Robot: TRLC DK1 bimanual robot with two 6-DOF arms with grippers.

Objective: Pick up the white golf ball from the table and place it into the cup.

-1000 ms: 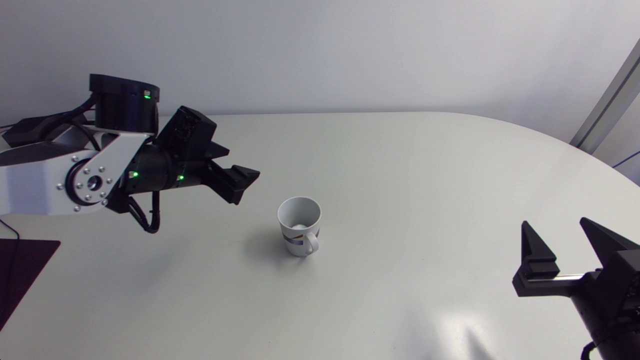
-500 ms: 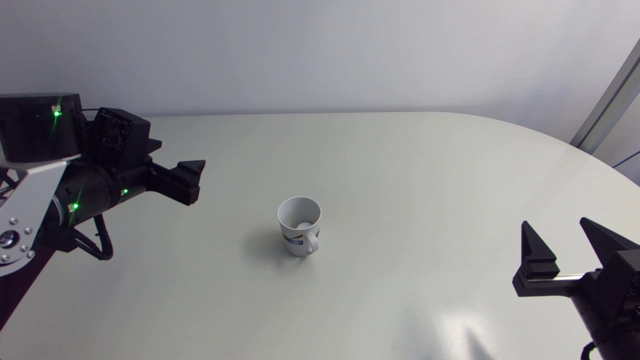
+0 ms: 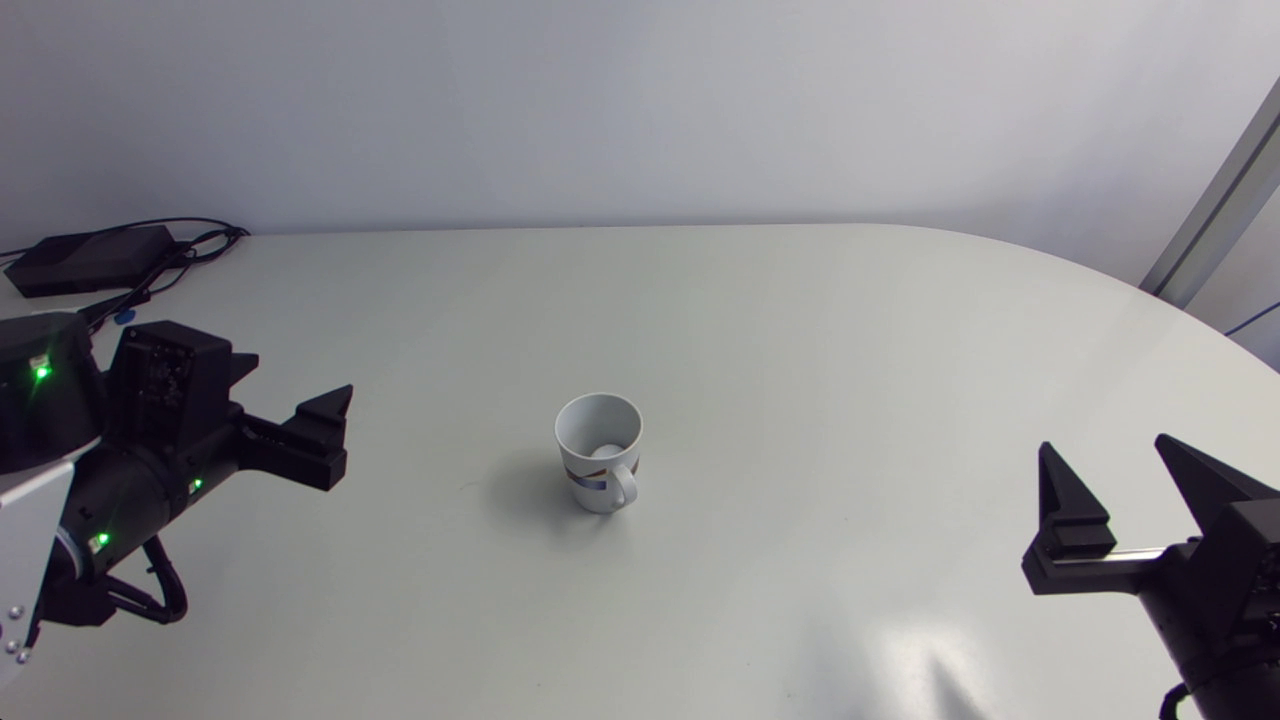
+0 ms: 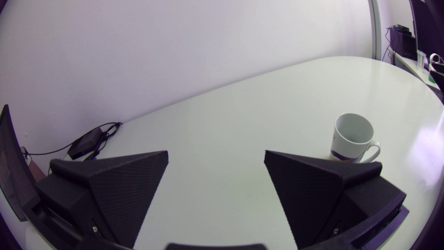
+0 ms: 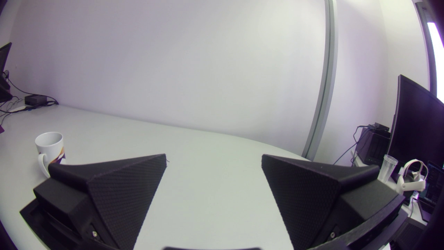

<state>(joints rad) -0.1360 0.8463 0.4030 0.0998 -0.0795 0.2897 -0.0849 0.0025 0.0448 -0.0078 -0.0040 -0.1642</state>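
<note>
So the white golf ball (image 3: 604, 452) is down inside the cup (image 3: 575, 445). From the head view you can just make out a pale round shape at the bottom, but neither wrist view looks far enough in to show it. The cup is a white mug with a coloured band round the lower part. It stands upright around the middle of the table (image 3: 820, 330), with its handle turned toward the near edge. The left gripper (image 4: 215, 152) is well off to the cup's left, pointing roughly toward it. Its fingers are spread wide with nothing between them but bare tabletop, and from its own camera the cup shows just past the tip of one finger. The right gripper (image 3: 1103, 445) is well apart on the cup's right and a bit closer to the near edge. Its fingers are also wide apart and holding nothing, and in its wrist view the cup peeks out beyond one finger. Far behind the cup on the left, near the table's back edge, there's a flat black box (image 3: 90, 258) with a tangle of cables (image 3: 190, 245) beside it.
</note>
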